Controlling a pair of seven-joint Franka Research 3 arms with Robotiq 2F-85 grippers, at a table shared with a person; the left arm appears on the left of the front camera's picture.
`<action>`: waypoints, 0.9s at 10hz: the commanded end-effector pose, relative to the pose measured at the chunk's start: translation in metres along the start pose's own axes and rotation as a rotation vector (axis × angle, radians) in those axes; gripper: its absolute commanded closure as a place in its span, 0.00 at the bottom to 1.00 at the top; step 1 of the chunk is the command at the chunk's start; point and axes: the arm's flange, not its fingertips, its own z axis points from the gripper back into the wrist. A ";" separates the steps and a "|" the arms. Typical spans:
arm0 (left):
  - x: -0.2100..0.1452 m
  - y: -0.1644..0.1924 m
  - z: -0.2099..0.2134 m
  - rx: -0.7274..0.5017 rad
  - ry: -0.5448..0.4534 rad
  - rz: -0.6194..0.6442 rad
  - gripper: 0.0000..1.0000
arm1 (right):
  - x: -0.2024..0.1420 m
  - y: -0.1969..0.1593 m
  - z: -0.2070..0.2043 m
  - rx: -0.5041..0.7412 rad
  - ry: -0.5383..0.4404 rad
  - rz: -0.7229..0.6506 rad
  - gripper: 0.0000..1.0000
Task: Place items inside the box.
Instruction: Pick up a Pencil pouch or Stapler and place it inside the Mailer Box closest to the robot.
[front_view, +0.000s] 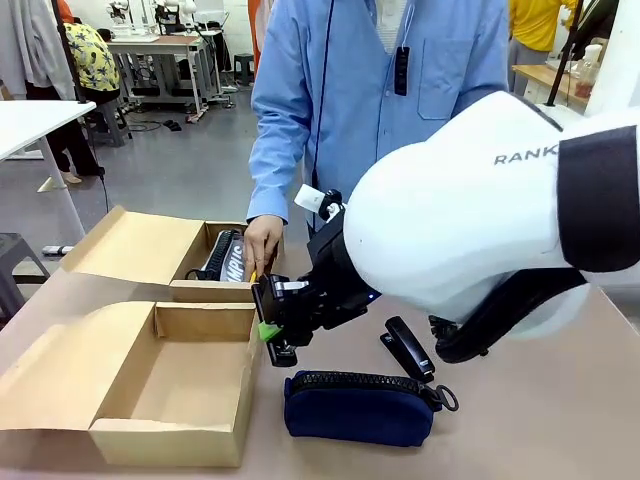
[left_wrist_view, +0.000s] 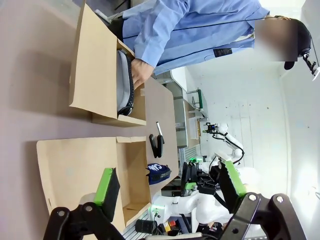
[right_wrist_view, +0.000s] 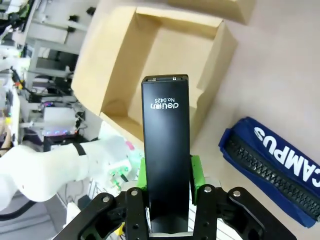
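Observation:
My right gripper (front_view: 274, 338) hangs just right of the open brown box (front_view: 190, 375) at the near left, above its right wall. It is shut on a black oblong item (right_wrist_view: 166, 150) with white print. Beyond that item in the right wrist view lies the box (right_wrist_view: 165, 45). The navy zip pouch (front_view: 355, 410) lies on the table right of the box and shows as the pouch (right_wrist_view: 272, 167) at that view's right. A black stapler (front_view: 408, 348) rests behind it. My left gripper (left_wrist_view: 169, 185) is open and holds nothing, looking toward the box (left_wrist_view: 131, 170).
A second cardboard box (front_view: 150, 250) stands farther back with a dark thing inside, and the person's hand (front_view: 262, 240) rests at its right end. The person stands at the far edge. My right arm's white body fills the right side of the front view.

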 end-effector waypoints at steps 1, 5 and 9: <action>-0.001 -0.001 0.000 -0.017 -0.003 -0.022 0.00 | 0.002 0.030 -0.030 -0.123 0.031 -0.028 0.63; -0.001 -0.001 0.000 -0.017 -0.003 -0.022 0.00 | 0.039 0.078 -0.101 -0.216 0.139 -0.126 0.63; -0.001 -0.001 0.000 -0.017 -0.003 -0.022 0.00 | 0.059 0.097 -0.152 -0.281 0.140 -0.113 0.63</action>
